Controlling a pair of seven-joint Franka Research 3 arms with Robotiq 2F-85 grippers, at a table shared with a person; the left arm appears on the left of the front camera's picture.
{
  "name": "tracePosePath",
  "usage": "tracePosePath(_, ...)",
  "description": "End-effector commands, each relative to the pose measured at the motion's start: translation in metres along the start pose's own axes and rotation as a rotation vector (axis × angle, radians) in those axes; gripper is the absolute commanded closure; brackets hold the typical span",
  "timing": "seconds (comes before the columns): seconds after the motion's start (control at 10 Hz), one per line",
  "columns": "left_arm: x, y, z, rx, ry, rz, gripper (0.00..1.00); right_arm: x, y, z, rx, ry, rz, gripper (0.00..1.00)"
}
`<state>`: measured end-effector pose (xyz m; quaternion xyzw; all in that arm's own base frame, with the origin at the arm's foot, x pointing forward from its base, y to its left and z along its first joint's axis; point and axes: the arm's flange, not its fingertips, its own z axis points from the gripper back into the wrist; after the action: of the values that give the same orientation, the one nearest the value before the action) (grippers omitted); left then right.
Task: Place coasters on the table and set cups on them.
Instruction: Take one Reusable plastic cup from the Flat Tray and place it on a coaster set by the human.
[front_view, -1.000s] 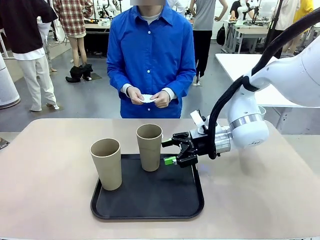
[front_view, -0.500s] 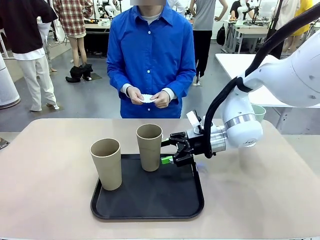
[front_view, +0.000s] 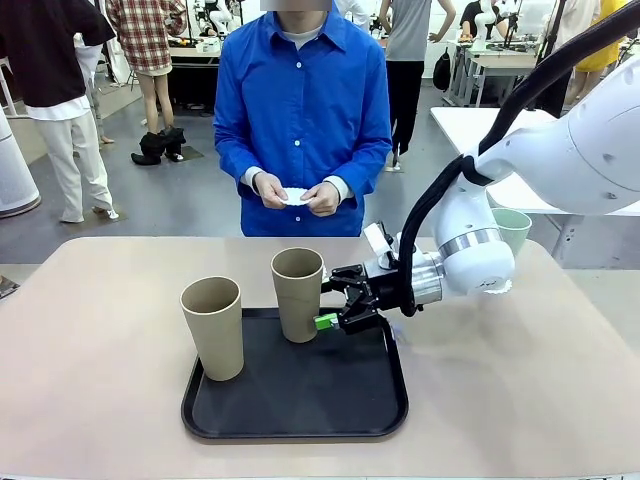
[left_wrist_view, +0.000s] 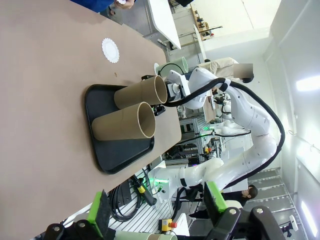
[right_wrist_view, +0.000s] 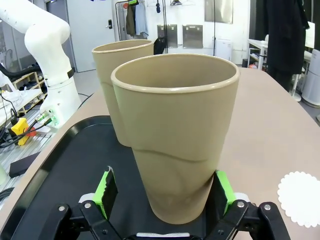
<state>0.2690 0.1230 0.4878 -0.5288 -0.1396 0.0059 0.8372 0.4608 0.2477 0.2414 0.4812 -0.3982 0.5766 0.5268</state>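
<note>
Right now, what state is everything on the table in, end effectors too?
Right end effector, open, straddling the rear tan cup.
Left end effector, open, empty.
Rear tan cup, upright on the tray.
Front tan cup, upright on the tray.
Green cup, upright, base hidden behind the arm.
Coaster, flat, bare.

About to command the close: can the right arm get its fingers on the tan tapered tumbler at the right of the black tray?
Probably yes. The right gripper is open, its green-padded fingers either side of the tan tapered tumbler low on its body, with nothing between; the other tan tumbler stands apart.
</note>
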Motion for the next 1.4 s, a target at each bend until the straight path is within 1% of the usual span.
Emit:
tracePosePath(0.0, 0.000, -0.001, 0.001, -0.022, -0.007, -0.011, 0.00, -0.002, -0.005, -0.014, -0.033, -0.016, 0.006, 0.00)
tracePosePath(0.4, 0.000, -0.001, 0.001, -0.022, -0.007, -0.011, 0.00, -0.003, -0.016, -0.017, -0.051, -0.034, -0.009, 0.00)
tracePosePath(1.3, 0.000, -0.001, 0.001, -0.022, -0.007, -0.011, 0.00, -0.002, -0.020, -0.038, 0.003, -0.048, -0.024, 0.00)
